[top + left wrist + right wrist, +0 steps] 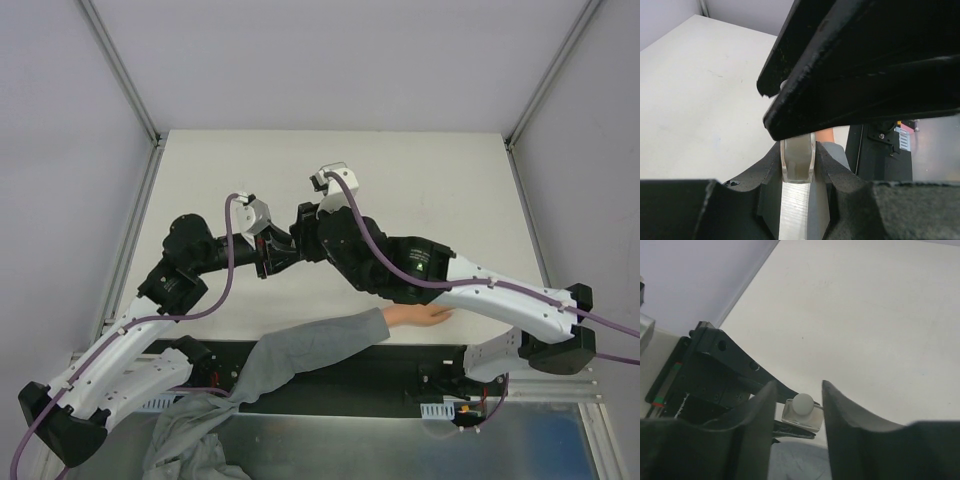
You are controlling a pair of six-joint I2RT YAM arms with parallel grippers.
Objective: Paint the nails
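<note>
**Getting the polish bottle open**

No painting yet. The two arms meet over the middle of the white table (420, 180). The left gripper (797, 150) is pinching a small clear bottle (802, 419) and holding it up. The right gripper (798, 384) is partly open, with one finger on each side of the bottle's round white cap (803, 403), and I can see gaps on both sides.

The peach hand (420, 315) in the grey sleeve (320, 345) lies at the near edge of the table, partly under the right arm. Its nails are too small to see.

Next, I think the right fingers must squeeze the cap and twist it off while the left keeps the bottle steady.
</note>
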